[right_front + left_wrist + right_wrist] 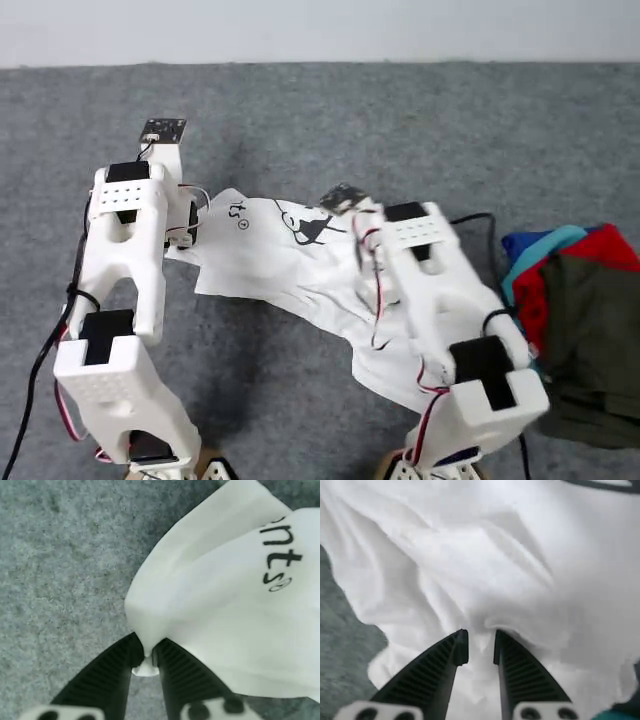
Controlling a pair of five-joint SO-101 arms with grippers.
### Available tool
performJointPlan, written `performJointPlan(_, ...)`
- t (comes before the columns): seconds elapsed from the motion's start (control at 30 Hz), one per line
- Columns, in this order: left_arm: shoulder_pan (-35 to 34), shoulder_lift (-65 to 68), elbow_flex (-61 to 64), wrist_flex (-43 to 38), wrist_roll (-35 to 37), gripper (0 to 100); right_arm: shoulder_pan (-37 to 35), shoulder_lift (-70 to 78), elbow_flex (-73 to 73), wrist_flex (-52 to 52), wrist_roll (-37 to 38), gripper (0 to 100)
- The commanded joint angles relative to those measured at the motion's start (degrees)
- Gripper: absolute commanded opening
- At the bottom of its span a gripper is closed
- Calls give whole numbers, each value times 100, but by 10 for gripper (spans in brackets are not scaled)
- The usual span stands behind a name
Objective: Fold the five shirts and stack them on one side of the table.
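Observation:
A white shirt (270, 255) with black print lies crumpled on the grey carpeted table between the two arms. At the shirt's left edge, my left gripper (188, 228) is shut on the cloth; the left wrist view has the black fingertips (135, 652) pinching a corner of the white shirt (225, 605), which is drawn up into a peak. My right gripper (364, 248) is down over the middle of the shirt. In the right wrist view its fingers (460, 647) stand a little apart over the white shirt (480, 570).
A pile of shirts (575, 320) in blue, teal, red and dark olive lies at the table's right edge, close to the right arm's base. Bare grey carpet (300, 110) stretches along the back and to the front left. Cables hang beside both arms.

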Motion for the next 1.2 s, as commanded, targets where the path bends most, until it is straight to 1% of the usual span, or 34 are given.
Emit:
performJointPlan(0.0,9,-79,-40,-18,-26,13,470,-523,-18,31,378,102)
performJointPlan(0.07,9,-79,-40,-9,-26,13,716,-629,-18,-13,554,102)
performJointPlan(0.13,9,-79,-40,-9,-26,13,963,-637,0,-268,668,103)
performJointPlan(0.2,9,-79,-40,-9,-26,13,1218,-637,9,-593,668,104)
performJointPlan(0.27,9,-79,-40,-9,-26,13,1323,-690,-9,-725,668,104)
performJointPlan(0.33,9,-79,-40,-9,-26,13,1305,-708,-18,-708,659,103)
performJointPlan(0.47,9,-79,-40,0,-26,13,1209,-716,-237,-338,589,102)
performJointPlan(0.6,9,-79,-40,0,-26,13,1209,-708,-1029,233,0,102)
performJointPlan(0.83,9,-79,-40,9,-26,13,1130,-664,-2145,1051,-580,103)
performJointPlan(1.07,9,-79,-40,9,-26,13,567,-462,-1363,620,-1020,104)
performJointPlan(1.17,9,-79,-40,9,-26,13,576,-347,-1222,330,-1046,104)
